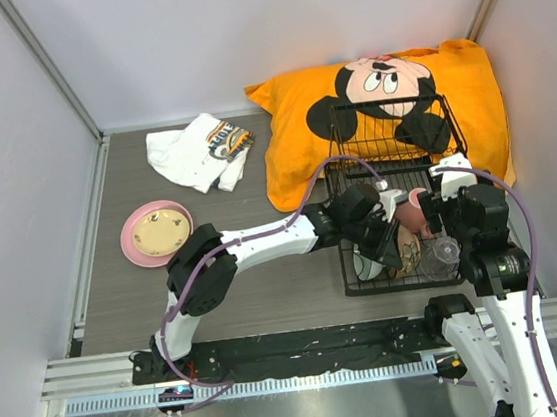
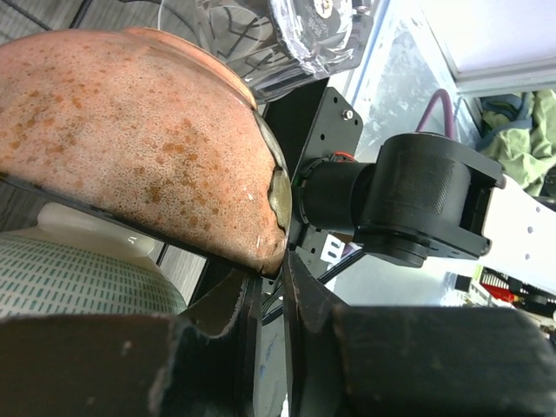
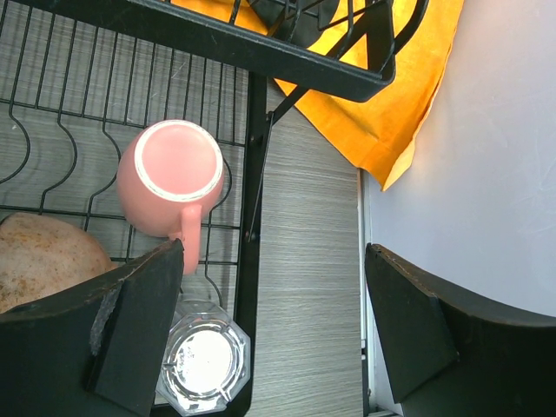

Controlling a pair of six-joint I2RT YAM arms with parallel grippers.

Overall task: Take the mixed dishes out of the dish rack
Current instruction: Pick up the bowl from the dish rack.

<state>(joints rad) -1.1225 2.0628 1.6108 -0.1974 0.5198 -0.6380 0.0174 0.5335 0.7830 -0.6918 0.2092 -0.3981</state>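
Item: brown speckled bowl, tilted on edge in dish rack, against pale green bowl.
Left gripper: pinching the bowl's rim.
Right gripper: spread wide, empty, over pink mug.
Handling: lift straight up until clear of the wires; clear glass stands just beside, so avoid swinging sideways.

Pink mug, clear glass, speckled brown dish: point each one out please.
pink mug [image 3: 178, 169], right wrist view, inside its mouth.
clear glass [image 3: 207, 358], right wrist view, inside its rim.
speckled brown dish [image 2: 130, 130], left wrist view, its domed outer surface.
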